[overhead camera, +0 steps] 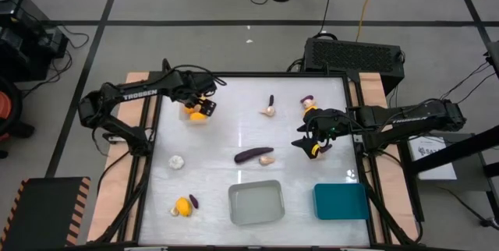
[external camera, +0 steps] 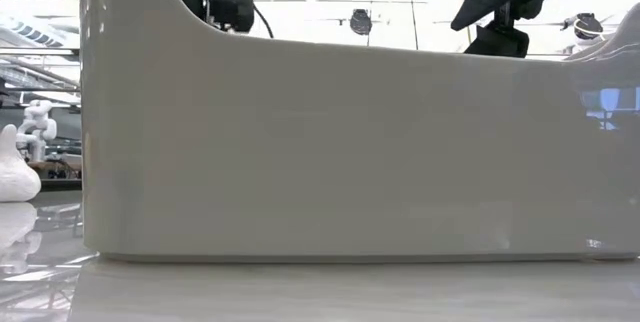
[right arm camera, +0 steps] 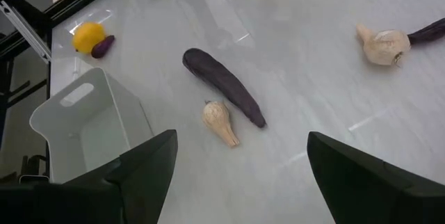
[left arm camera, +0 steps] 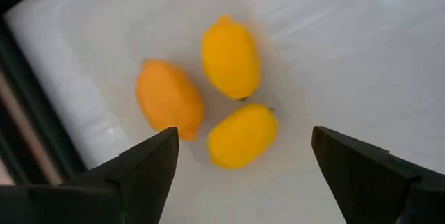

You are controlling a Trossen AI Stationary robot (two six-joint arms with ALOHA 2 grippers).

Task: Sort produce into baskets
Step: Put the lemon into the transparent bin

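Three orange-yellow pieces (left arm camera: pixel 229 106) lie close together at the table's far left; a faint outline around them may be the clear basket, I cannot tell. My left gripper (left arm camera: pixel 243 175) hangs open just above them (overhead camera: pixel 198 114), pointing down, with nothing between its fingers. My right gripper (overhead camera: pixel 316 143) waits open over the table's right side. A long eggplant (right arm camera: pixel 222 85) and a garlic bulb (right arm camera: pixel 221 122) lie on the table ahead of it. The grey basket (overhead camera: pixel 256 203) and the teal basket (overhead camera: pixel 341 201) stand at the near edge.
More produce lies loose: a garlic bulb with a small eggplant (overhead camera: pixel 270 107), an eggplant (overhead camera: pixel 306 99), a pale bulb (overhead camera: pixel 177 161), and a yellow piece with a purple one (overhead camera: pixel 185 204) at the near left. A black vented box (overhead camera: pixel 355 52) stands behind the table.
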